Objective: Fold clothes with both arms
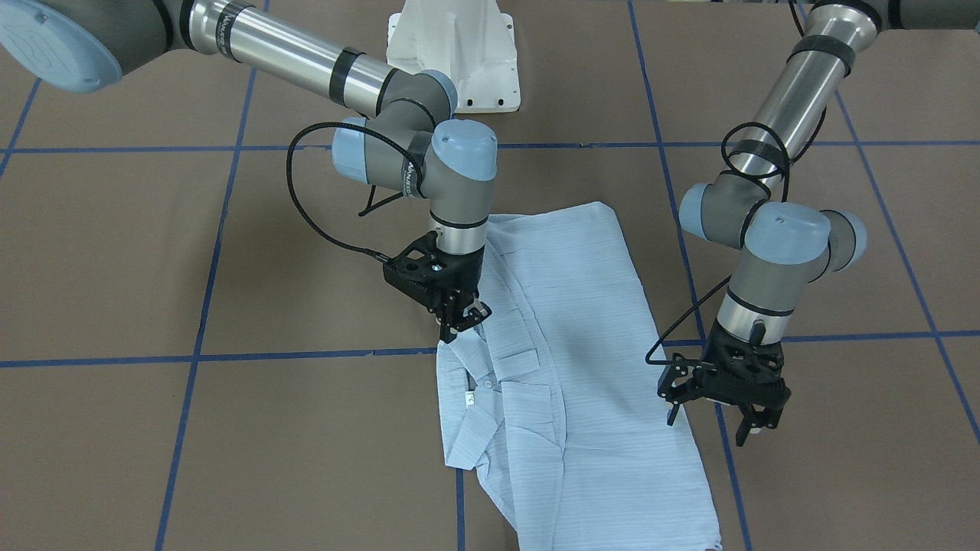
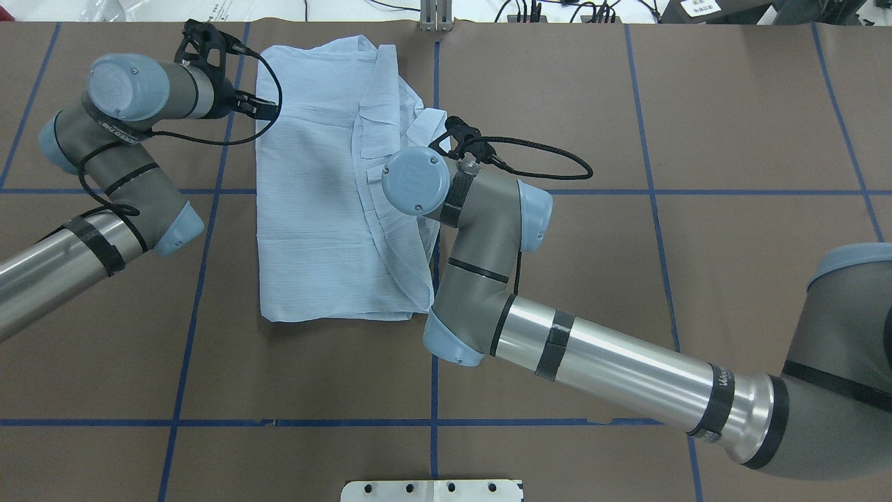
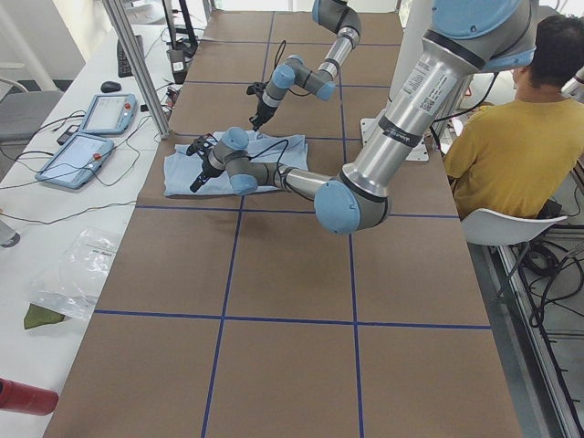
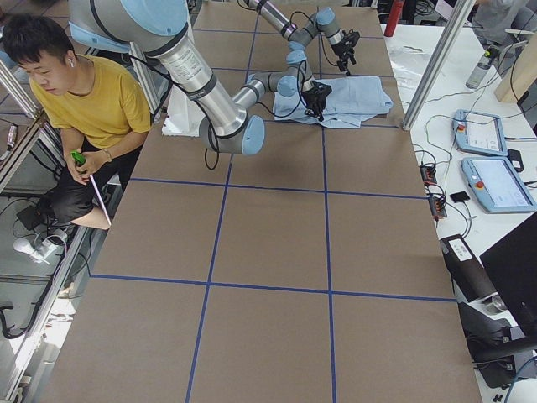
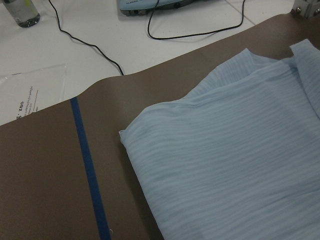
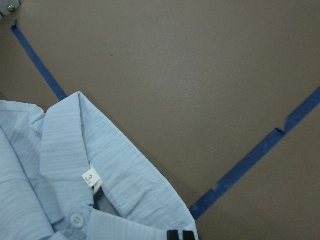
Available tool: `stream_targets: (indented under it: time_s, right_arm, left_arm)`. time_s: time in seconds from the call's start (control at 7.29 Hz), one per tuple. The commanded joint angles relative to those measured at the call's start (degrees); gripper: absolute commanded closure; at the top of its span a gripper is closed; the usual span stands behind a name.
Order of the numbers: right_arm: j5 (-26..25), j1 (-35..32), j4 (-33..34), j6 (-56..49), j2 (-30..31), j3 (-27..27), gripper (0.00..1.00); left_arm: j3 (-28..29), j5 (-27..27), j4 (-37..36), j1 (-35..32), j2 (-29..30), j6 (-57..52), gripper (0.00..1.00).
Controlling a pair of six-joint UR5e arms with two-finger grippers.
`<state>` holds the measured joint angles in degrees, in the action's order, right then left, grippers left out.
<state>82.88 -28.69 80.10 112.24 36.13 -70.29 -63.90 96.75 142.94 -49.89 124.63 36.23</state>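
The light-blue striped shirt [image 1: 582,321] lies folded lengthwise on the brown table, collar toward my right. My right gripper [image 1: 461,321] stands on the shirt's edge by the collar, and its jaws look shut on the fabric. The right wrist view shows the collar [image 6: 60,165], the white neck label [image 6: 90,178] and a button. My left gripper [image 1: 708,421] is open and empty, hovering just beside the shirt's other long edge near a far corner. The left wrist view shows that shirt corner [image 5: 225,165], but not the fingers.
The white pedestal base [image 1: 452,46] stands at the robot's side of the table. Blue tape lines [image 1: 199,355] cross the brown surface. Beyond the table's far edge are cables and pendants [image 4: 487,159]. An operator in yellow [image 3: 511,137] sits beside the robot.
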Motion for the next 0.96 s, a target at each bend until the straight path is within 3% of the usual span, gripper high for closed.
stream_targets:
  time_s: [0.0,0.14,0.27,0.41,0.55,0.69,0.82]
  right_arm:
    - [0.4,-0.1,3.3,-0.4,9.9,-14.4,1.00]
    - [-0.1,0.2,3.5,-3.1,17.9,-23.9,1.00]
    - [-0.2,1.3,3.5,-3.9,22.7,-28.4,1.00]
    - [-0.3,2.1,3.5,-4.3,23.3,-28.5,1.00]
    - [-0.3,2.1,3.4,-4.9,23.2,-28.5,0.90]
    - [-1.0,2.2,3.7,-7.9,22.5,-28.5,0.01]
    - [-1.0,2.2,7.1,-11.8,19.9,-28.4,0.00]
  left_arm:
    - [0.0,-0.1,1.4,1.3,0.0,1.9,0.00]
    - [0.0,-0.1,1.4,1.3,0.0,1.9,0.00]
    - [-0.3,-0.1,1.5,1.3,-0.6,1.9,0.00]
    - [-1.4,-0.1,1.5,1.3,-1.4,1.9,0.00]
    - [-2.1,0.0,1.5,1.3,-1.9,1.9,0.00]
    - [-2.1,0.1,1.4,1.3,-1.9,1.8,0.00]
    - [-2.1,0.1,1.4,1.3,-1.9,1.8,0.00]
